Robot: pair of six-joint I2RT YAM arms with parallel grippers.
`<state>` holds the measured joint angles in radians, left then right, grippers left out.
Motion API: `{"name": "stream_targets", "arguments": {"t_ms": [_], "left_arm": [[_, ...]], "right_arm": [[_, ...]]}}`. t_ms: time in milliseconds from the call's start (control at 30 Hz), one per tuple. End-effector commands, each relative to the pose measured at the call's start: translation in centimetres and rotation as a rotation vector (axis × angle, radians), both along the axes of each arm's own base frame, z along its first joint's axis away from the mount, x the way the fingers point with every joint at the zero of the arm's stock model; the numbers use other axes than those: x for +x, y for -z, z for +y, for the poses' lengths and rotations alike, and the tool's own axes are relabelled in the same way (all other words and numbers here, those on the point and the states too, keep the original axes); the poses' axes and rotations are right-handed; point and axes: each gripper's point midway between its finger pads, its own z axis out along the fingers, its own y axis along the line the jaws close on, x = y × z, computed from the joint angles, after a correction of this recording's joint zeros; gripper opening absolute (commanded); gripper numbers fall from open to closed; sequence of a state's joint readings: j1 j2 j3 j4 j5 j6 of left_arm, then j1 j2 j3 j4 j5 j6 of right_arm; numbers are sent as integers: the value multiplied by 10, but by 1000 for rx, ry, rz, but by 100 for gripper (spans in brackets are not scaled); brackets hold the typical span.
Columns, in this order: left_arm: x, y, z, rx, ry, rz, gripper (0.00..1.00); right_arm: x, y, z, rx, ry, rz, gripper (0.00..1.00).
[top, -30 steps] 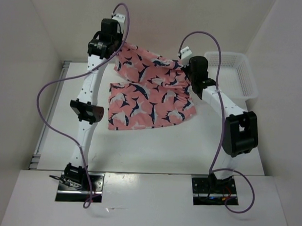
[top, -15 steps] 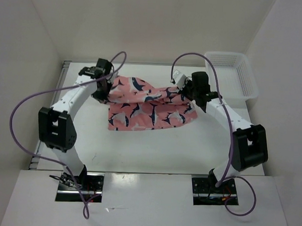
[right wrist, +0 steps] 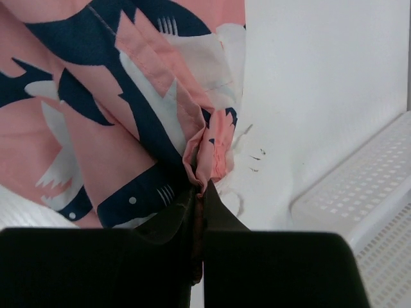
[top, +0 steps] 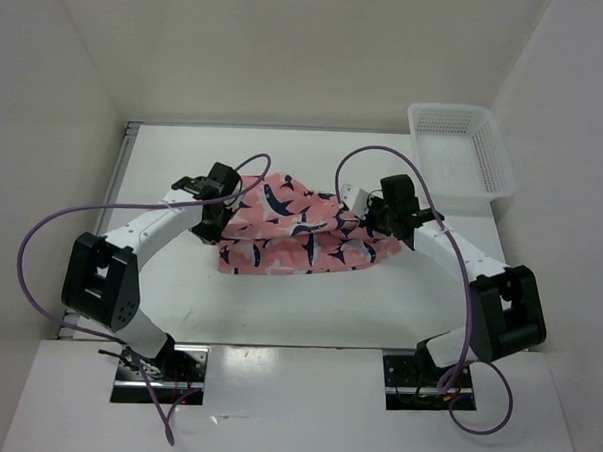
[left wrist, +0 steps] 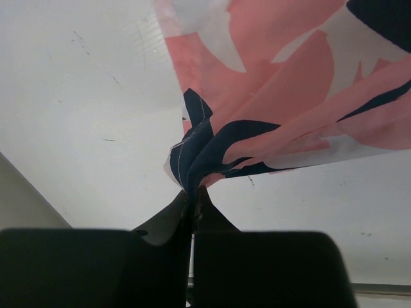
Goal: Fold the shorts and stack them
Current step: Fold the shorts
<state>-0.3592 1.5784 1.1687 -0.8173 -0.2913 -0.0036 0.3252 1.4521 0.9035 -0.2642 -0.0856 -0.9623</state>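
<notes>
The salmon-pink shorts with the navy-and-white print lie doubled over on the white table, between the two arms. My left gripper is shut on their left edge; in the left wrist view its fingertips pinch a bunched navy fold of the shorts. My right gripper is shut on their right edge; in the right wrist view it pinches a gathered pink hem of the shorts. Both grippers are low over the table.
A white plastic mesh basket stands at the back right of the table; its corner shows in the right wrist view. White walls close in the back and both sides. Purple cables loop above each arm.
Both grippers have come toward the near side and down, carrying the far edge of the shorts over the near part. The raised, spread cloth now lies folded and lower on the table.
</notes>
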Motion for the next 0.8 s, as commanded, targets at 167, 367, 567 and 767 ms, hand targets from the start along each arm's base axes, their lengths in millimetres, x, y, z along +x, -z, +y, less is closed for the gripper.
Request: {"name": "stream_targets", "arguments": {"t_ms": [167,367,567,767], "left_arm": [[-16,-4,-3,-3,36,-19,1],[64,-49,19,-121,-120,-143,0],[197,-146,29,-206,-175,-443,0],[183,-175,-3,-319,-81,-508,0]], "right_arm": [[-53,-19,18,-66,-234,-37,0],[26,-101,18,69,-6,-259,0],[139,-132,22,248,207,-415,0],[132,-187,10,415,301,-504,0]]}}
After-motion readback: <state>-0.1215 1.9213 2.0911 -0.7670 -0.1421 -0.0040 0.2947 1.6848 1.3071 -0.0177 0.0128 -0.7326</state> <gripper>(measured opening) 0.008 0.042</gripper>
